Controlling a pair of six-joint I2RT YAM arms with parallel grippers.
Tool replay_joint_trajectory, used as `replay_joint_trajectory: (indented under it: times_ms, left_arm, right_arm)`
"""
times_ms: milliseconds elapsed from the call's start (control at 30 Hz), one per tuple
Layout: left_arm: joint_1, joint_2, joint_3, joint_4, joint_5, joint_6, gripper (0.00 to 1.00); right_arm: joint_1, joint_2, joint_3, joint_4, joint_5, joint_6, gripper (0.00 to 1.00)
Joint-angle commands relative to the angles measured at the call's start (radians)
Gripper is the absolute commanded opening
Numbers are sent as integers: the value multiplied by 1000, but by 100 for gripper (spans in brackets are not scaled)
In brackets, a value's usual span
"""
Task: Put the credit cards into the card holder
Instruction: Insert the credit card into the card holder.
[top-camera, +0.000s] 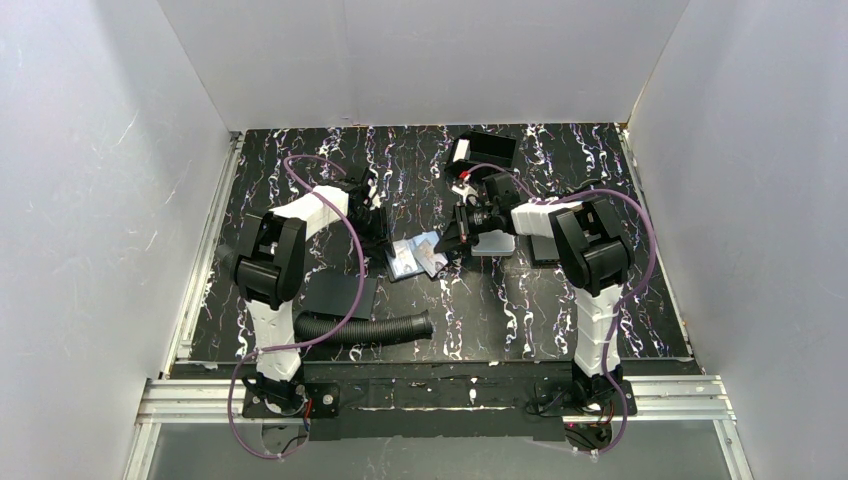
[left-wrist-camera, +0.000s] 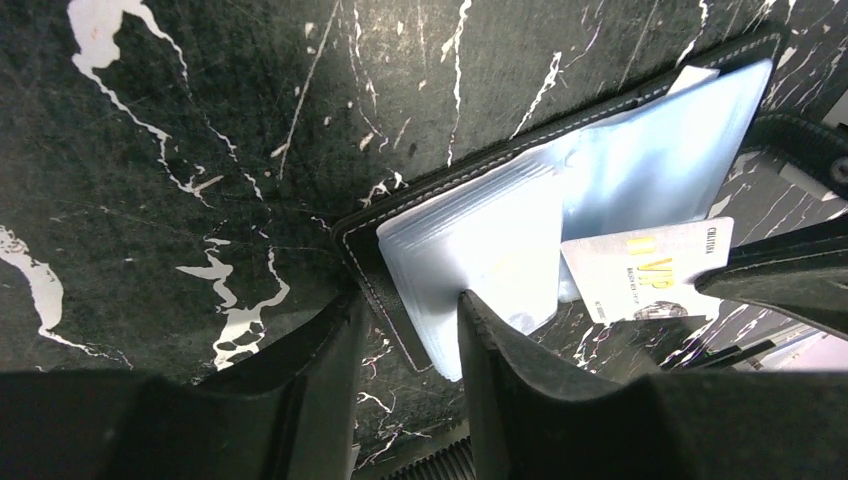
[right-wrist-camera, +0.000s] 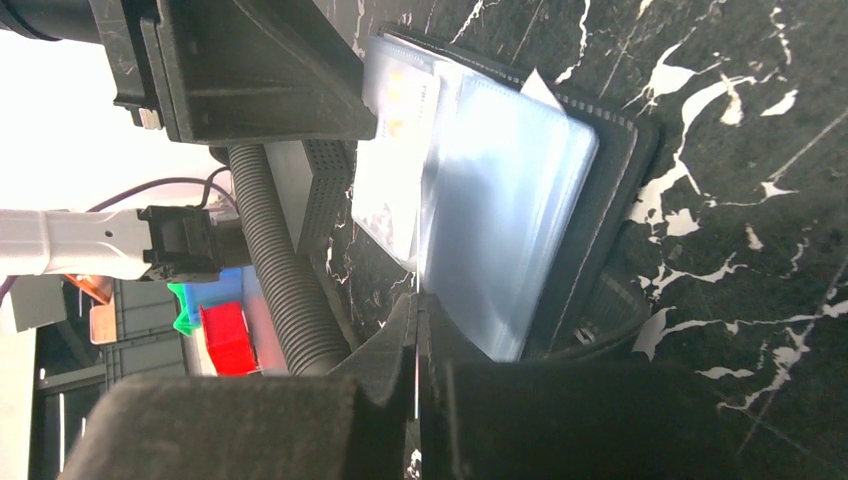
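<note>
The small black bifold card holder lies open at the centre of the marbled black tabletop, its clear plastic sleeves fanned out. One whitish card with gold lettering sits at the sleeves' lower right edge, mostly outside them, so I judge insertion begun but not finished. Another card can be made out in the holder's left sleeve.

The left end effector has its jaws apart, straddling the holder's lower-left corner. The right end effector is closed just at the card's end. Whether it pinches the card is unclear.
</note>
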Motion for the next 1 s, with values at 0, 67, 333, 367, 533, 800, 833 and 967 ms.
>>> replay_joint_trajectory:
  times_ms: [0,67,333,367,533,800,833,967]
  left_arm:
    - [-7,69,-18,-8,-106,42,32]
    - [-7,76,-19,-9,-112,47,30]
    - [-7,80,-23,-9,-115,54,28]
    - [-7,79,-24,-8,-113,53,28]
    - [-7,64,-34,5,-106,45,28]
    - [-8,50,-50,17,-97,36,28]
    - [-8,49,-52,19,-95,36,28]
    - [-7,49,-53,23,-84,30,27]
  right_arm:
    - [-6,-24,-9,43,-25,7,1]
    - [-8,-19,-13,61,-27,19,1]
    - [-8,-2,-25,116,-35,64,1]
    - [-8,1,-26,116,-33,67,1]
    - [-8,22,-28,115,-22,83,1]
    - [-14,38,-58,137,12,165,1]
    - [-14,41,-67,166,14,191,1]
    - [-16,68,-93,272,17,291,1]
